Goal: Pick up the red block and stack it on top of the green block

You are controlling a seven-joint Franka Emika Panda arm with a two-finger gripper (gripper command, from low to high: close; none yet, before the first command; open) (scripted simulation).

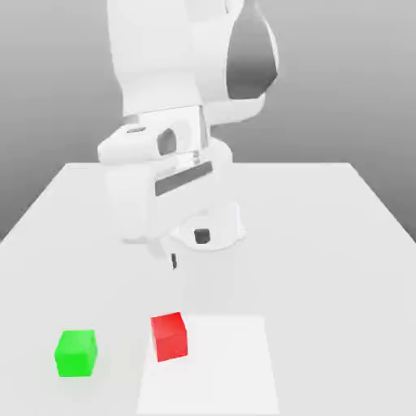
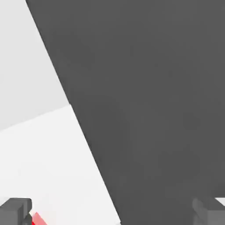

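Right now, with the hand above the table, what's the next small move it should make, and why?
Probably bring the hand forward and down over the red block. The hand hangs above the table, short of the red block, which sits untouched to the exterior view's right of the green block. In the hand view the fingers stand wide apart with a sliver of red beside one.

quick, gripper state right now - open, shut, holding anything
Gripper: open, fingers spread wide, holding nothing. The red block sits on the table, not between the fingers.
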